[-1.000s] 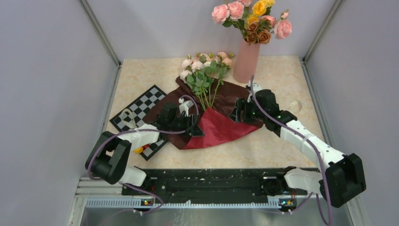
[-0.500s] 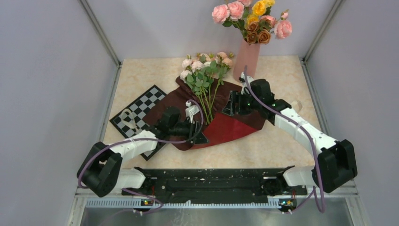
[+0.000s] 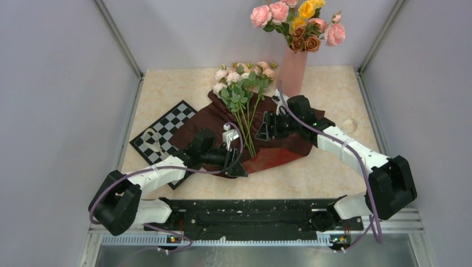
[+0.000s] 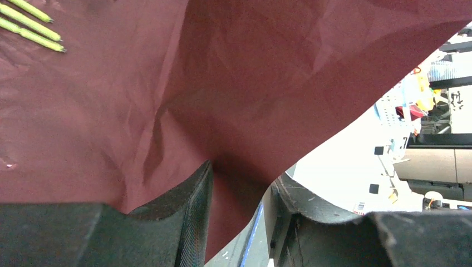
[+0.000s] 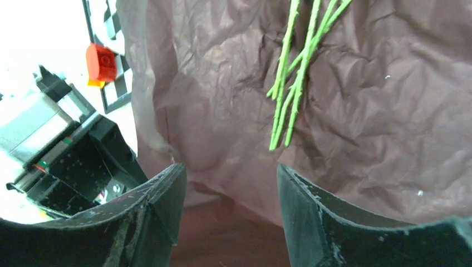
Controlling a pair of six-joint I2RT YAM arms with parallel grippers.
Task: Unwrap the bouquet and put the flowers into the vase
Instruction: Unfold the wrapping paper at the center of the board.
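The flowers (image 3: 243,82), small pale pink and peach blooms on thin green stems (image 5: 289,100), lie loose on the opened dark red paper (image 3: 200,119) at mid-table. The salmon-pink vase (image 3: 291,75) stands behind them and holds larger pink, yellow and brown roses (image 3: 295,22). My left gripper (image 3: 235,167) is at the paper's near edge; in the left wrist view its jaws (image 4: 243,172) stand apart, with a raised flap of paper (image 4: 167,83) hanging between them against the left finger. My right gripper (image 3: 266,130) hovers open (image 5: 231,167) over the paper, just short of the stem ends.
A small chessboard (image 3: 167,130) lies left of the paper with a cream ribbon loop (image 3: 150,136) on it. A red block (image 5: 101,62) sits by the chessboard. A small cream scrap (image 3: 349,125) lies near the right wall.
My right gripper has moved left, towards the stems. My left gripper has moved up and towards me, and the bright red flap has shrunk.
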